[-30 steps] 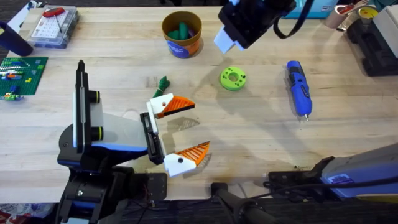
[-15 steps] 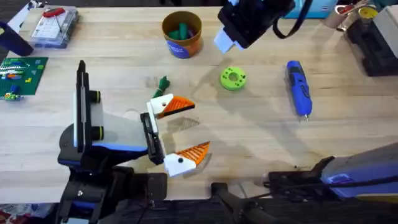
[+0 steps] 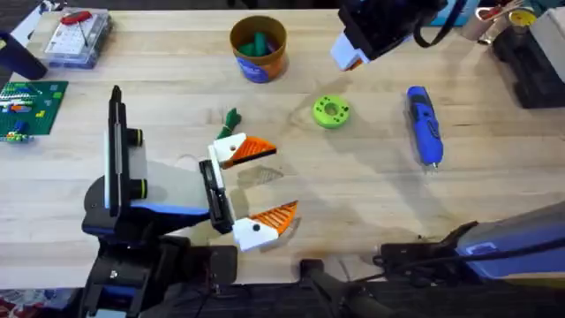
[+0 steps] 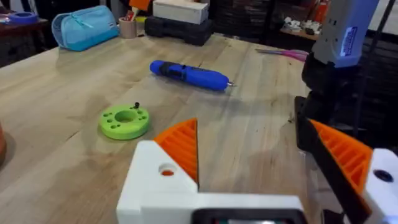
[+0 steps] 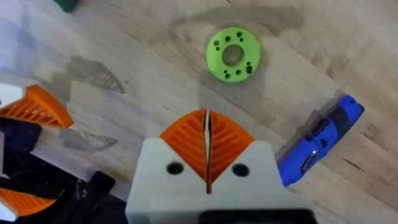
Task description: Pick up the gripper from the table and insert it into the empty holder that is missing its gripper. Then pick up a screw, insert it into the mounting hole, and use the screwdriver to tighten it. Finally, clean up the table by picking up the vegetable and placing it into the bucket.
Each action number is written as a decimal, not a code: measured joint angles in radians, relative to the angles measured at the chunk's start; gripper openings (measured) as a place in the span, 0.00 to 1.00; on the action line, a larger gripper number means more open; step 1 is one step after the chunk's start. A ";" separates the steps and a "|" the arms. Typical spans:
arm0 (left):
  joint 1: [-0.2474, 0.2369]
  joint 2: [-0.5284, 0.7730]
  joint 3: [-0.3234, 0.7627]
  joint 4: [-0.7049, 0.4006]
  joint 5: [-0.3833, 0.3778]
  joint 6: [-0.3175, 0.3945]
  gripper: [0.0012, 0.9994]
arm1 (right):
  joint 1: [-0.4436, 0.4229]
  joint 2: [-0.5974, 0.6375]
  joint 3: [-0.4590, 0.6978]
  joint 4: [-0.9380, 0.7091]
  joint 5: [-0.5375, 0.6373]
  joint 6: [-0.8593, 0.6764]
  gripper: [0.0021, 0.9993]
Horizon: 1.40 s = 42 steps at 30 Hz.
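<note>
Wood table (image 3: 371,190): left tool (image 3: 258,185) spread empty; right tool (image 5: 208,138) clenched, blurred overhead.

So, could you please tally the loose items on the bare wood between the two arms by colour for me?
Blue: 1, the screwdriver
Lime green: 1, the round disc with holes
Dark green: 1, the vegetable
Orange: 1, the bucket, with something green inside
Total: 4
</note>
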 joint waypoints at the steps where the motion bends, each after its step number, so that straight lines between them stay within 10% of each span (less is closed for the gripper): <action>1: 0.000 0.000 0.000 0.000 0.000 0.000 0.99 | -0.001 0.000 0.000 0.000 0.000 0.007 0.00; 25: 0.000 0.000 0.000 -0.002 0.000 0.000 0.99 | -0.002 -0.207 -0.279 0.056 0.110 0.166 0.01; 33: 0.000 0.000 0.000 -0.002 0.000 0.000 0.99 | -0.002 -0.207 -0.279 0.068 0.114 0.185 0.97; 42: 0.000 0.000 0.000 -0.002 0.000 0.000 0.99 | -0.030 -0.207 -0.286 0.092 0.116 0.189 1.00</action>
